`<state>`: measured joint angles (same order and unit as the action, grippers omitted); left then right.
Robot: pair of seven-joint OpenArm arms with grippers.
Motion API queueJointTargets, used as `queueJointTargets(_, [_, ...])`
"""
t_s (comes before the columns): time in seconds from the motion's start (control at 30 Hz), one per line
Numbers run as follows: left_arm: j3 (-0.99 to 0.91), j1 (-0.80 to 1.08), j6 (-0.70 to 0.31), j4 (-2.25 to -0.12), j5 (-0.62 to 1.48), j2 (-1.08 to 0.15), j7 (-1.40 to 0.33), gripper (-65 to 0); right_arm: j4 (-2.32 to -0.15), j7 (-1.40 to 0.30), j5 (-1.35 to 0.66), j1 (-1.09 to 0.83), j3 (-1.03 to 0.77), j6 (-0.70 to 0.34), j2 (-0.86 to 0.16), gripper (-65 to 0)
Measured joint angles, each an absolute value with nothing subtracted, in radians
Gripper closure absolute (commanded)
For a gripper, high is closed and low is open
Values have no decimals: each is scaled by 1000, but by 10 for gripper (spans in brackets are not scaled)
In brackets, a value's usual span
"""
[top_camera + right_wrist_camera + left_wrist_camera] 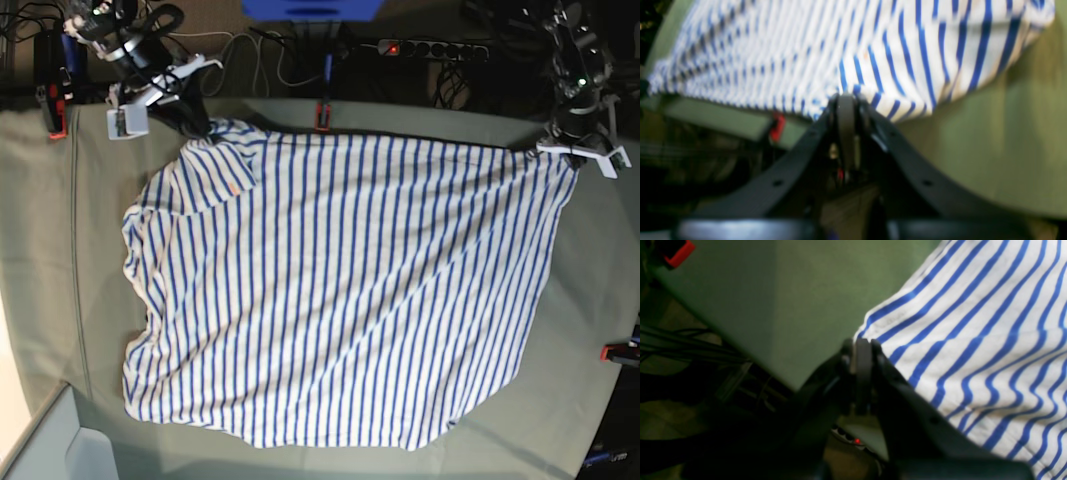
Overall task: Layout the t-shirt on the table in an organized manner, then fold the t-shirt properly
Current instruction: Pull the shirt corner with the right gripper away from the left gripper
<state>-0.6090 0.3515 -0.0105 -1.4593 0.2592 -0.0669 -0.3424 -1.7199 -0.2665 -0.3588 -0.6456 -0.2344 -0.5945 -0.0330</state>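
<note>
A: State the condition of the left tool (863, 351).

B: In the left wrist view its jaws are pressed together with no gap between them. The tips sit at a corner of the t-shirt (977, 340); the striped fabric spreads away to the right of the tips, and bare desk (800, 300) lies to their left. Whether cloth is pinched between the jaws cannot be confirmed from this view. A red clamp (679, 253) sits on the desk edge, far left of the tool.

A: And the right tool (846, 100)?

B: The picture is blurred. The jaws appear close together, tips at the hem of the t-shirt (826, 53), which extends ahead of and above them. It cannot be told whether the jaws are parted or whether they hold the hem. A second red clamp (777, 127) lies just left of the tool, at the desk edge.

A: Location of the garment?

B: In the base view the t-shirt (340, 290) lies spread over most of the desk (50, 260), one far corner at the right tool (200, 128), the other at the left tool (566, 152). The near edge is wrinkled and uneven.
</note>
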Motion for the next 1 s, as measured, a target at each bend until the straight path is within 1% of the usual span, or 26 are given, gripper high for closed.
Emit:
queueJointTargets(0.07, [-610, 352, -10, -1458, 259, -67, -342, -1, -1711, -259, -356, -647, -240, -595, -33, -190])
queueJointTargets(0.13, [-610, 352, -10, -1457, 259, -66, -340, -1, -1713, -247, -363, -661, -254, -595, -28, -234])
queueJointTargets(0.27, [-609, 351, -10, -1452, 260, -66, -347, -4, -1743, -206, -362, -688, -336, -594, 12, -261])
queueJointTargets(0.37, [-609, 351, -10, -1452, 259, -67, -352, -6, -1756, -210, -345, -664, -316, -594, 18, -280])
queueJointTargets(0.43, [-608, 351, -10, -1453, 258, -67, -350, -9, -1757, -240, -263, -608, -292, -593, 20, -306])
queueJointTargets(0.5, [-608, 352, -10, -1453, 258, -68, -353, -51, -1756, -294, -141, -541, -260, -593, 23, -322])
queueJointTargets(0.53, [-608, 351, -10, -1453, 258, -68, -353, -90, -1751, -313, -82, -512, -245, -591, 36, -323])
queueJointTargets(0.63, [-608, 351, -7, -1453, 260, -65, -354, -235, -1715, -319, 59, -429, -234, -590, 108, -321])
queueJointTargets(0.7, [-608, 351, -7, -1453, 258, -64, -355, -300, -1654, -315, 166, -384, -233, -591, 138, -321])
queueJointTargets(0.77, [-616, 351, -6, -1453, 257, -59, -353, -307, -1610, -319, 227, -365, -235, -591, 155, -320])
queueJointTargets(0.87, [-613, 351, -4, -1453, 258, -45, -352, -307, -1568, -316, 255, -349, -231, -587, 155, -320])
queueJointTargets(1.0, [-614, 351, -4, -1452, 259, -44, -354, -307, -1533, -318, 258, -332, -231, -512, 155, -320])
